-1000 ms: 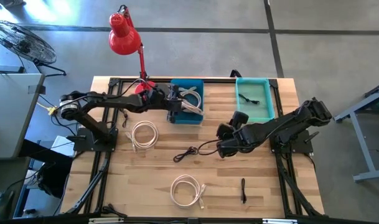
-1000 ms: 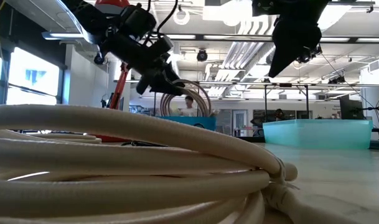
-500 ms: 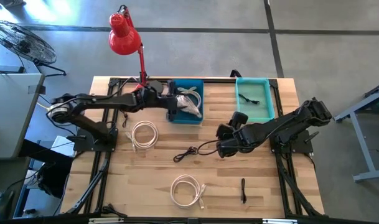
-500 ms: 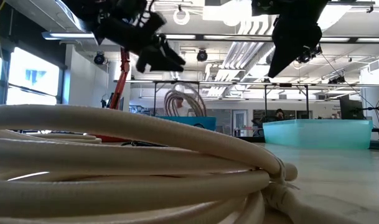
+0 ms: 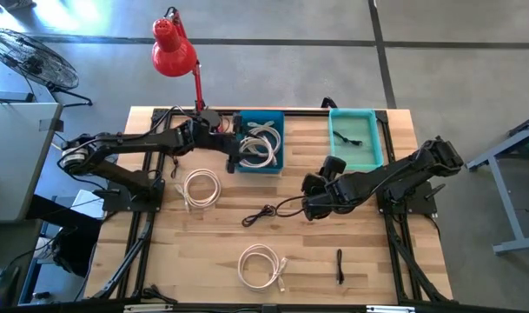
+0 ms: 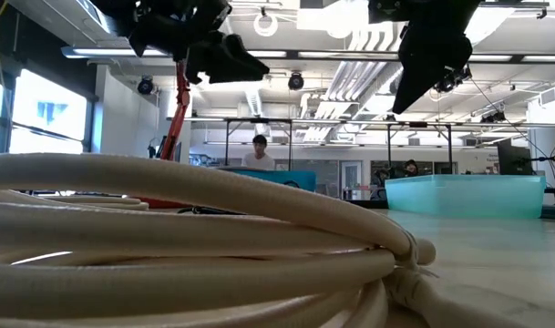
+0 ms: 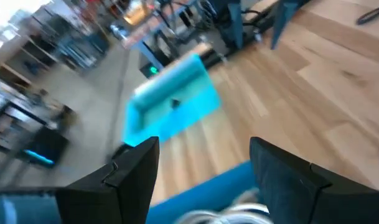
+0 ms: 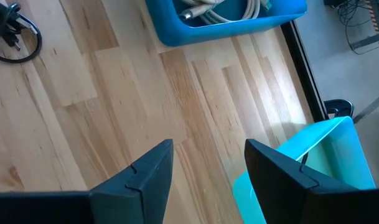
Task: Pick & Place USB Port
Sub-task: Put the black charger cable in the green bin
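High view: white cable [image 5: 259, 144] now in blue bin [image 5: 275, 164], left fingers [image 7: 132, 167] apart, withdrawn.

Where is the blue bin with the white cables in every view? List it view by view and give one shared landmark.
High view: the blue bin sits at the table's far edge, centre-left, beside the left gripper.
Low view: only its rim shows, far off behind the white cable coil.
Left wrist view: its edge at the bottom.
Right wrist view: top centre.
Shared landmark: the teal bin.
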Tool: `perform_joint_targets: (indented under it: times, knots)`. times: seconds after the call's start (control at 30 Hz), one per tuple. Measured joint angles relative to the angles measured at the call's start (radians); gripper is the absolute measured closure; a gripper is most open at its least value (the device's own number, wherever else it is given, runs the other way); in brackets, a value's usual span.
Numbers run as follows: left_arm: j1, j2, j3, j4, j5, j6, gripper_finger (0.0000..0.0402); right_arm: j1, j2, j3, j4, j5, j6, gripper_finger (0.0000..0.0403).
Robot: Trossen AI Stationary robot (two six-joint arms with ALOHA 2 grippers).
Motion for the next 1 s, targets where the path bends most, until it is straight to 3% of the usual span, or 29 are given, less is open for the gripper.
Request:
perform_joint_targets:
  times: [0.13,0.33,0.4,0.7,0.87,1.0]
  knots:
    - [0.0,0.0,0.0,-0.115,0.049,-0.171,0.0156,0.0,0.0,0.0,0.0,-0.008,0.0,0.0211]
    - [-0.015,0.0,0.0,-0.297,0.325,-0.348,0.0156,0.0,0.0,0.0,0.0,-0.008,0.0,0.0211]
    - [-0.052,0.006,0.0,-0.335,0.36,-0.369,0.0156,0.0,0.0,0.0,0.0,-0.005,0.0,0.0211]
    - [-0.262,0.061,0.0,-0.371,-0.048,-0.682,0.0156,0.0,0.0,0.0,0.027,0.005,-0.027,0.0211]
    - [-0.351,0.111,0.0,-0.404,-0.164,-0.796,0.0156,0.0,0.0,0.0,0.043,-0.027,-0.046,0.0211]
    - [-0.393,0.161,0.0,-0.421,-0.166,-0.92,0.0156,0.0,0.0,0.0,0.043,-0.055,-0.058,0.0211]
